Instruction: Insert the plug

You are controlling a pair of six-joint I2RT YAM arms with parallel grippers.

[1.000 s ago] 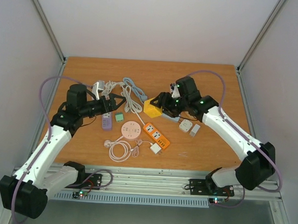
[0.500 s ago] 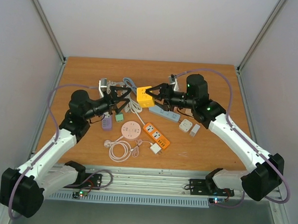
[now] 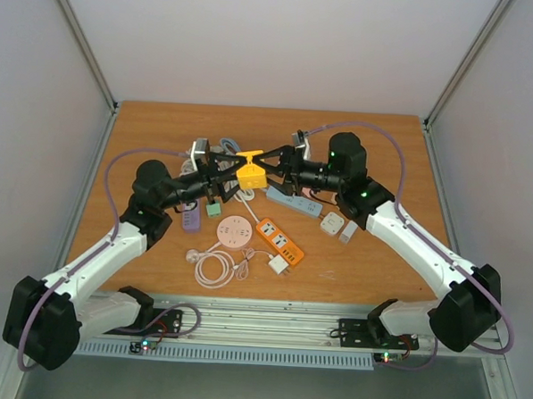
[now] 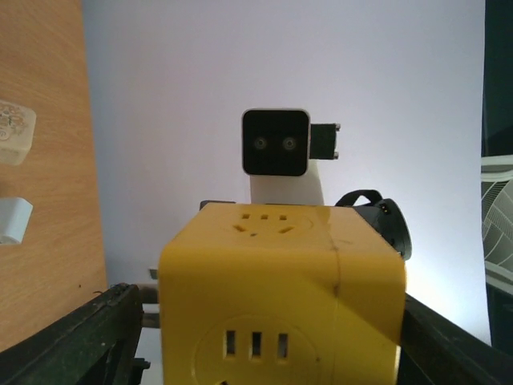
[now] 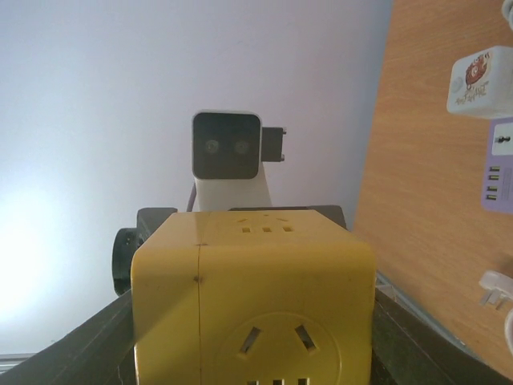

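A yellow cube socket (image 3: 250, 171) hangs in the air over the table's middle, between both grippers. My right gripper (image 3: 274, 169) is shut on it; in the right wrist view its black fingers (image 5: 88, 345) press both sides of the cube (image 5: 252, 281). My left gripper (image 3: 225, 175) faces it from the left with jaws spread wide round the cube (image 4: 280, 281); a gap shows beside its left finger (image 4: 72, 345). A white plug (image 3: 278, 264) with a coiled white cable (image 3: 211, 268) lies on the table in front.
Under the grippers lie an orange power strip (image 3: 279, 240), a round pink socket (image 3: 235, 232), a blue strip (image 3: 295, 202), a purple adapter (image 3: 191, 217), a green block (image 3: 213, 209) and white adapters (image 3: 332, 223). Grey and white cables (image 3: 229, 148) lie behind.
My right gripper has lifted the yellow cube off the table and carried it left. My left gripper has moved right and up until its open jaws reach the cube.
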